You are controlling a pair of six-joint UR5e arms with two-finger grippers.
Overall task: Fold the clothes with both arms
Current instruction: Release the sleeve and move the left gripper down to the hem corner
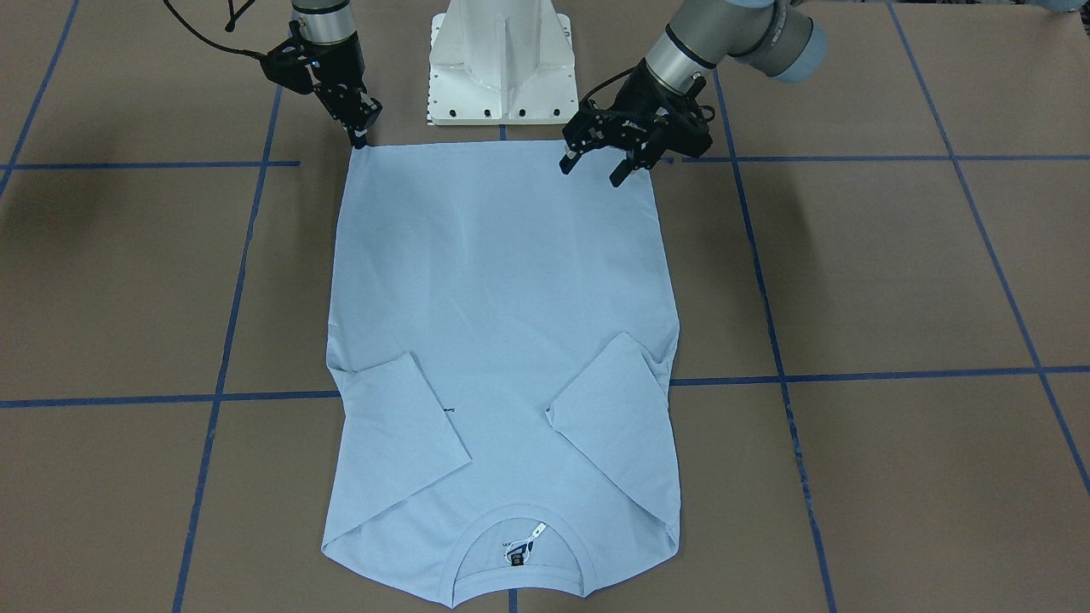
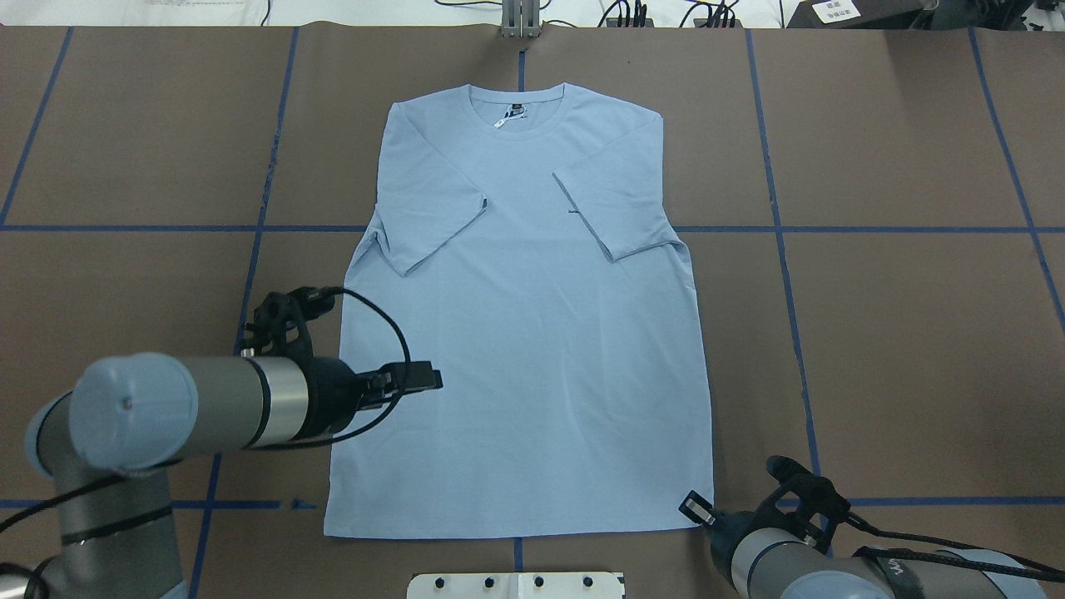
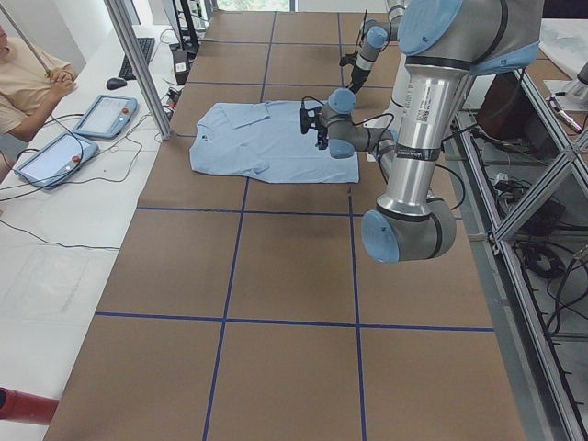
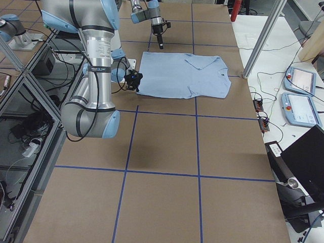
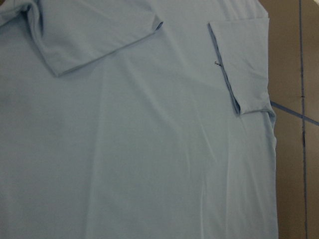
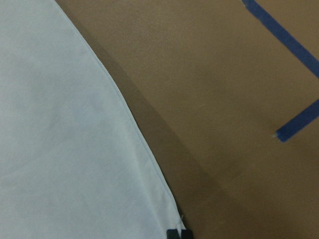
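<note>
The light blue T-shirt (image 1: 502, 323) is lying flat on the brown counter (image 1: 894, 281) in the middle of the front-facing view. Its neck tag (image 1: 521, 545) is showing at the lower edge and its hem (image 1: 477, 145) is running along the top, just below the white pedestal. Both sleeves (image 1: 409, 417) are lying folded inward over the chest. The step in hand appears to be taking hold of the two hem corners for a lengthwise fold. At the upper left of the shirt, the right gripper (image 1: 362, 138) is pointing down onto the hem corner. In its wrist view its fingertips (image 6: 178, 234) are sitting drawn together at that corner, apparently pinching it. At the upper right, the left gripper (image 1: 591, 173) is hanging over the other corner with its jaws spread and holding nothing. The next move is likely calling for the left gripper to descend and close on its corner. Both arms would then be lifting the hem evenly toward the collar.
</note>
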